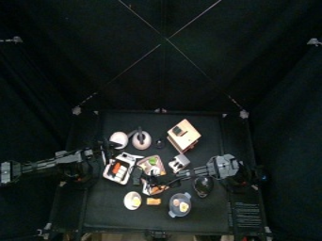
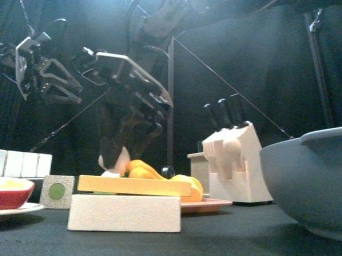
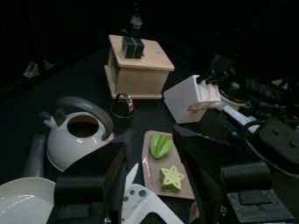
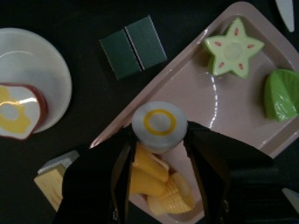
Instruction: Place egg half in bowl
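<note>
The egg half [image 4: 158, 121], white with a yellow centre, is held up over a pink tray [image 4: 233, 96] with yellow fruit pieces [image 4: 152, 184]. My right gripper [image 4: 158, 144] holds it, with a fingertip on either side of its near edge. The grey bowl [image 1: 180, 204] stands at the table's front right. It looms large in the front view [image 2: 314, 180]. My left gripper [image 3: 158, 171] is open and empty up at the table's left, short of the same tray with its green star fruit [image 3: 173, 178].
A white kettle [image 3: 76, 131], a wooden block [image 3: 138, 66] and a white knife block [image 3: 193, 96] stand behind the tray. A white plate [image 4: 30, 61] with a yellow-centred, red-rimmed slice on it lies beside it. A white block with cheese [image 2: 127, 200] sits in front.
</note>
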You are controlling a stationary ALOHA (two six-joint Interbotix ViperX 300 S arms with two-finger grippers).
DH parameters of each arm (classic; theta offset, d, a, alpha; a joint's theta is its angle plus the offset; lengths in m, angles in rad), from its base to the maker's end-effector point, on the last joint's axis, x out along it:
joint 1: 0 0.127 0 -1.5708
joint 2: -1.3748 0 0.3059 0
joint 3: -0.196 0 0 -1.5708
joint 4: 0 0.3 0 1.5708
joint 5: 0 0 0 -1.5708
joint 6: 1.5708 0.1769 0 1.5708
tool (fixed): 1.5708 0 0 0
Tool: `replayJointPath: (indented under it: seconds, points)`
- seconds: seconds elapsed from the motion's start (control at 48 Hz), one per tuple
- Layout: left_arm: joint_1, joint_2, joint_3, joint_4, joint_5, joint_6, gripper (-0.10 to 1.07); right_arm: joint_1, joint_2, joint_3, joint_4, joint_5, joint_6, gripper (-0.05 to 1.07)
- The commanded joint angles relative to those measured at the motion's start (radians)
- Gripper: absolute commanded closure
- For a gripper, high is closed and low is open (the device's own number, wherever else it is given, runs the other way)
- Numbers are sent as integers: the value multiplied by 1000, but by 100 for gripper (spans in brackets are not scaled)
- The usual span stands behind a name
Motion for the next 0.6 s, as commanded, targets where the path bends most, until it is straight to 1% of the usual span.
replayJointPath:
  seconds: [0.0,0.104,0.208,0.271,0.354,0.479,0.583]
  points:
    - [2,2,-14,0,-3,2,17,-2,-83,9,-2,-21,3,35]
    - [2,3,-14,0,-3,3,17,20,-133,49,2,-49,6,35]
    - [2,2,-12,0,-3,3,17,58,-193,94,-2,-69,6,35]
    - [2,3,-14,0,-3,3,17,92,-238,135,-3,-87,5,35]
    - [2,3,-14,0,-5,2,17,132,-291,201,-2,-135,11,35]
    - [2,3,-12,-2,-3,2,17,196,-376,327,8,-253,41,35]
    - [2,3,-12,-2,-3,2,17,238,-433,426,3,-304,89,35]
